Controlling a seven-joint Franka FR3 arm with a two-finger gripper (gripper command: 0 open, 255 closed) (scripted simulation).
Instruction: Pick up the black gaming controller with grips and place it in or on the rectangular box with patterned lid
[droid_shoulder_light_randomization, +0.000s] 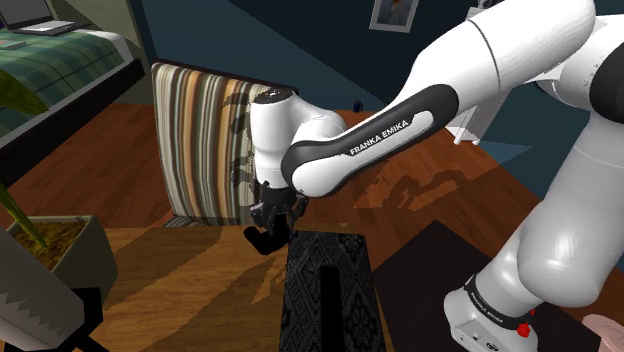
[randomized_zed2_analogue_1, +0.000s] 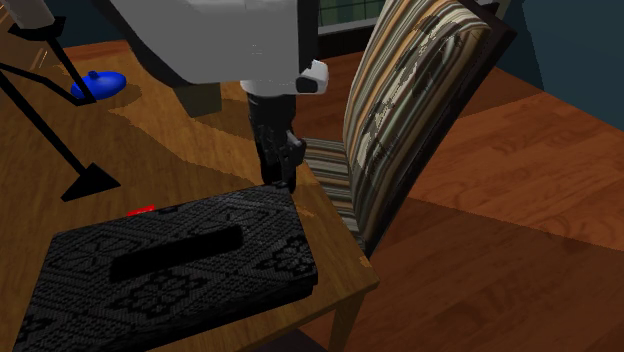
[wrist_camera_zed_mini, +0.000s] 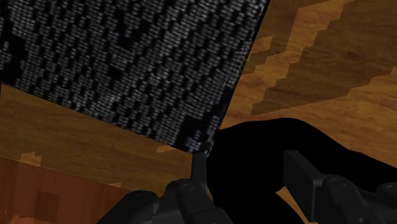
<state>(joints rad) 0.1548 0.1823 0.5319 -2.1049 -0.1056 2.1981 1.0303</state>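
Pickup looks done from where I stand. The claw (droid_shoulder_light_randomization: 272, 222) has its two fingers set apart around the black controller (wrist_camera_zed_mini: 286, 143) and pressed to either side of it, so I take it as gripped rather than merely straddled. In the wrist view the controller's dark, rounded body lies between the fingers and spreads out past one of them. In the shoulder view a black lobe of it pokes out beneath the claw.

The claw and its load sit low, just beside one corner of the box (randomized_zed2_analogue_1: 170, 265), at about the height of the patterned lid. I cannot tell whether the controller hangs clear of the counter (randomized_zed2_analogue_1: 215, 150) or brushes it. The box lies flat on the counter close to its edge, and the striped chair (randomized_zed2_analogue_1: 420, 100) stands just past that edge, behind the arm.

The placing is what remains. Nothing rests on the lid yet; it shows only its woven-looking pattern and a dark strip along the middle. By my reckoning the job is about half through, with the controller in hand but not yet delivered. To finish, the arm would have to raise the controller above the lid, carry it the short way over the box, lower it and let go. The box corner is very near one finger, so going up before going sideways seems the safer order.
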